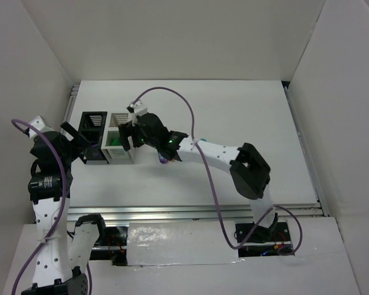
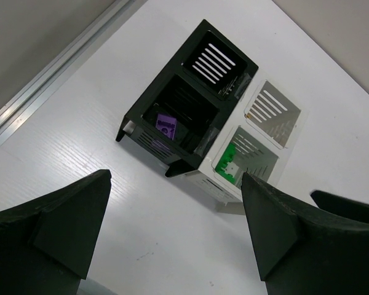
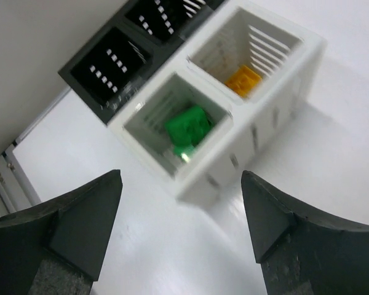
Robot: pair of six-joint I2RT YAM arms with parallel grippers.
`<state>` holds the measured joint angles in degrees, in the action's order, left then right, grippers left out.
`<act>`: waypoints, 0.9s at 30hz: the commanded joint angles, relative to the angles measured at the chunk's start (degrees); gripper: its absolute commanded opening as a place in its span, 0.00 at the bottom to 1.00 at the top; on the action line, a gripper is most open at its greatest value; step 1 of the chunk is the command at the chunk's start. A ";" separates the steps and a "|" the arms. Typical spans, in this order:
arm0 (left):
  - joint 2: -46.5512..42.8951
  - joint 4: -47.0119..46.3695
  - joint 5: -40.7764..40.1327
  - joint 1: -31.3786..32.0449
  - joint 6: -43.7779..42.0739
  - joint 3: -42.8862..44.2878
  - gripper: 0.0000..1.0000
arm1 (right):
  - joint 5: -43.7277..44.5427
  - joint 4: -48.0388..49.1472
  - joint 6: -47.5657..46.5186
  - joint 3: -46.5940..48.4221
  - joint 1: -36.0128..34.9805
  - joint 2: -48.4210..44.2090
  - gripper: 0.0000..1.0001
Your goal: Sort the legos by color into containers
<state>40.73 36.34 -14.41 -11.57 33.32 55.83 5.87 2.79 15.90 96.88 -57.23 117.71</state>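
Right tool (image 3: 181,187) above white table (image 1: 246,117)

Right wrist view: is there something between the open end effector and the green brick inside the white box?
Nothing visible stands in the way. The green plastic brick lies in one open-topped compartment of the white slatted box, and the right end effector hangs above it, jaws apart and empty.

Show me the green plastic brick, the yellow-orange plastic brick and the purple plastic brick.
Green plastic brick (image 3: 187,125): right wrist view, middle of its top face.
Yellow-orange plastic brick (image 3: 242,80): right wrist view, middle of its top face.
Purple plastic brick (image 2: 166,125): left wrist view, middle of its top face.
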 commanded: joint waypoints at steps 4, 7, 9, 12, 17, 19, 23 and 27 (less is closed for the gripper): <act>0.66 -6.19 10.09 -0.29 -3.70 -0.46 1.00 | 10.38 2.94 3.96 -20.72 0.98 -22.50 0.85; 3.82 -5.84 13.27 2.86 -3.09 1.81 1.00 | 16.18 -3.39 8.08 -28.83 1.86 -31.91 0.90; 6.72 -4.53 8.55 11.01 -1.69 5.33 1.00 | 18.64 -9.08 11.77 -32.26 2.47 -39.02 0.95; 11.46 -2.07 -4.94 28.62 4.37 9.37 1.00 | 20.49 -14.98 15.56 -37.63 4.23 -47.97 1.00; 23.92 -0.21 -17.74 48.45 14.83 13.41 1.00 | 24.54 -23.25 18.37 -42.12 5.46 -61.34 1.00; 27.54 -0.74 -21.94 52.33 18.08 14.47 0.99 | 24.28 -26.42 18.81 -43.35 5.90 -64.43 1.00; 38.25 -3.64 -21.18 54.64 21.08 15.71 0.99 | 23.31 -28.97 19.52 -46.51 6.17 -71.64 1.00; 47.23 -5.48 -20.30 54.64 22.57 17.90 0.99 | 22.17 -30.56 20.22 -50.11 6.34 -75.69 1.00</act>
<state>83.83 33.43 -32.16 43.22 52.12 70.81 27.68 -24.45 34.76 49.01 -51.20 43.81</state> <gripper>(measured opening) 0.992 0.994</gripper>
